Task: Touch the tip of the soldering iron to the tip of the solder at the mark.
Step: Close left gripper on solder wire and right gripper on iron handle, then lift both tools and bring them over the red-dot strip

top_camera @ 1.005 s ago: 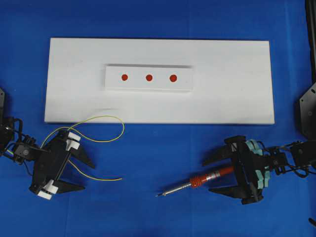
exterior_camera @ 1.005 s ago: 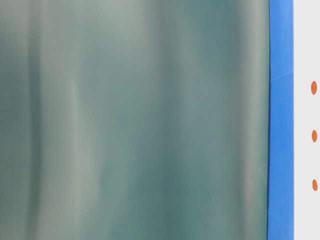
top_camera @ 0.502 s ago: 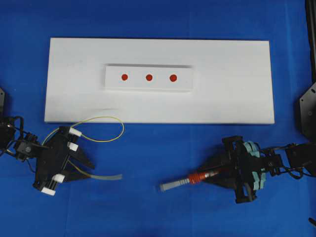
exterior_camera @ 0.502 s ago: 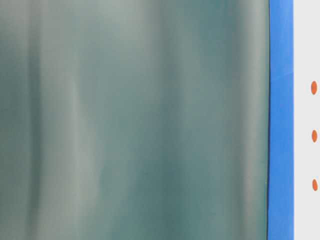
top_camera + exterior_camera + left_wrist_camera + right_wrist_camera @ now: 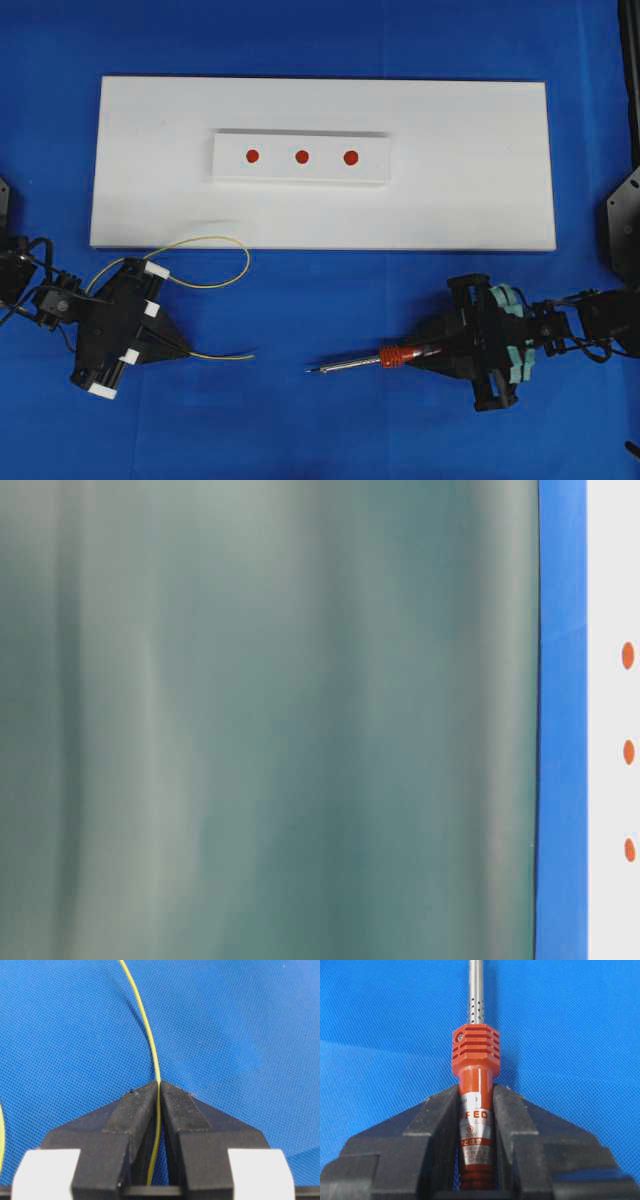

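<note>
Looking overhead: solder (image 5: 205, 268) in left gripper (image 5: 180, 350), iron (image 5: 375, 360) in right gripper (image 5: 425, 352), tips facing, marks (image 5: 301, 157) far
Left wrist: jaws pinch the solder (image 5: 156, 1110)
Right wrist: jaws clamp the iron's handle (image 5: 476, 1110)

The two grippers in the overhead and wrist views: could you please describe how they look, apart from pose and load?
Both are black with wedge-shaped fingers that taper to a point. The left gripper carries white blocks along its frame, and its fingers have finely textured inner pads. The right gripper has a pale teal ribbed part behind it. Black cables trail from both wrists.
</note>
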